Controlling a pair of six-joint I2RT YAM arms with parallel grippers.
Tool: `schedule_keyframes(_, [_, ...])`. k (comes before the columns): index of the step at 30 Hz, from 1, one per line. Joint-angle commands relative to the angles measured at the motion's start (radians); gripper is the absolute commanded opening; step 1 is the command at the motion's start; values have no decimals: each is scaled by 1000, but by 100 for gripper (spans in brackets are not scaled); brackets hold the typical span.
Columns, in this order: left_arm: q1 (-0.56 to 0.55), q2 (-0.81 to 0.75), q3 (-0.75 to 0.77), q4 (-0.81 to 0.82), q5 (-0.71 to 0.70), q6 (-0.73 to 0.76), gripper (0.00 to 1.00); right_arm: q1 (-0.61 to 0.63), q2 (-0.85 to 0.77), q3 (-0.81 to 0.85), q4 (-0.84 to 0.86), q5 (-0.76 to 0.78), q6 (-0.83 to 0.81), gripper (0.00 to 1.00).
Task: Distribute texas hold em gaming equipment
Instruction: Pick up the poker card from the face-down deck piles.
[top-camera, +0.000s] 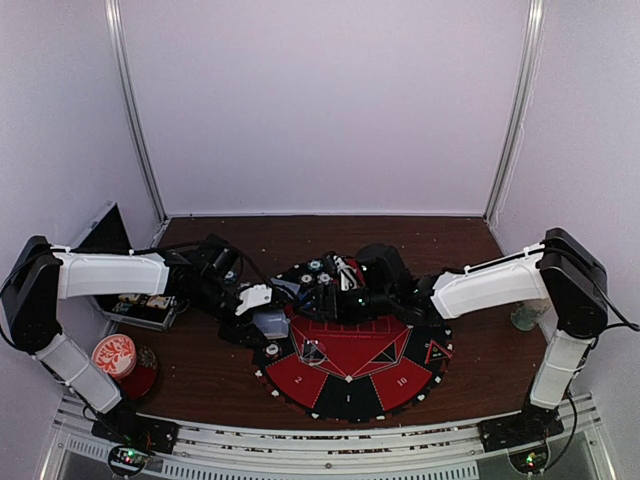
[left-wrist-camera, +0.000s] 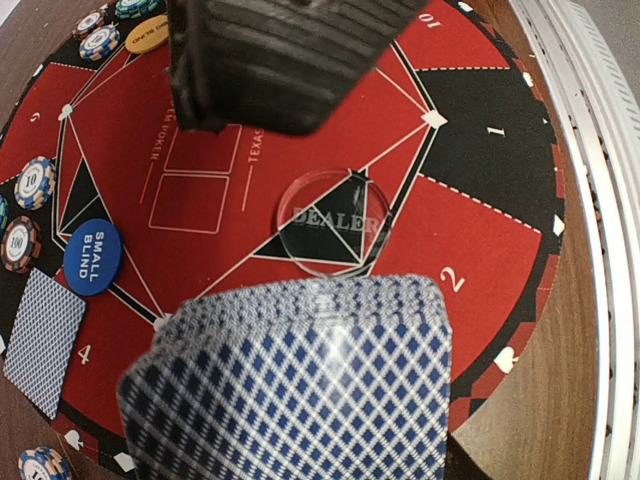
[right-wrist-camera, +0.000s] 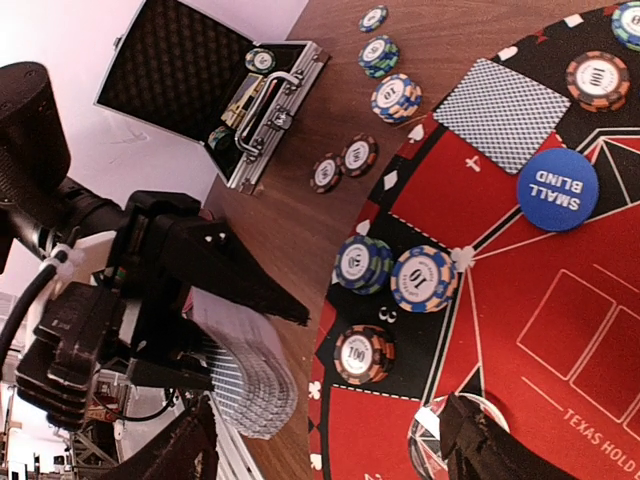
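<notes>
My left gripper (top-camera: 256, 308) is shut on a fanned deck of blue-checked playing cards (left-wrist-camera: 300, 385), held over the mat's left edge; the deck also shows in the right wrist view (right-wrist-camera: 245, 380). My right gripper (right-wrist-camera: 335, 450) is open and empty above the mat, its fingers (right-wrist-camera: 490, 440) wide apart. One card (right-wrist-camera: 500, 112) lies face down on the mat by the blue SMALL BLIND disc (right-wrist-camera: 557, 188). Chip stacks (right-wrist-camera: 365, 353) (right-wrist-camera: 423, 277) sit on the black rim. An orange disc (left-wrist-camera: 147, 33) lies at the far side. A clear DEALER disc (left-wrist-camera: 333, 222) rests mid-mat.
The round red-and-black mat (top-camera: 350, 375) lies in the centre. An open metal case (top-camera: 140, 305) stands at the left, with loose chips (right-wrist-camera: 340, 165) on the wood between it and the mat. A red-and-white patterned disc (top-camera: 113, 355) lies near left. A metal rail (top-camera: 330, 440) runs along the near edge.
</notes>
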Motion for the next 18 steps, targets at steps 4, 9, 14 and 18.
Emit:
schedule_keyframes(4, [-3,-17,-3,12,24,17,43,37,86,84,74,-24,18,78])
schedule_keyframes(9, [-3,-20,-3,10,27,20,43,51,138,144,68,-27,24,78])
schedule_keyframes(14, [-3,-21,-3,10,28,20,43,61,167,176,69,-40,23,78])
schedule_keyframes(18, [-2,-19,-4,9,29,21,43,70,197,207,60,-41,23,78])
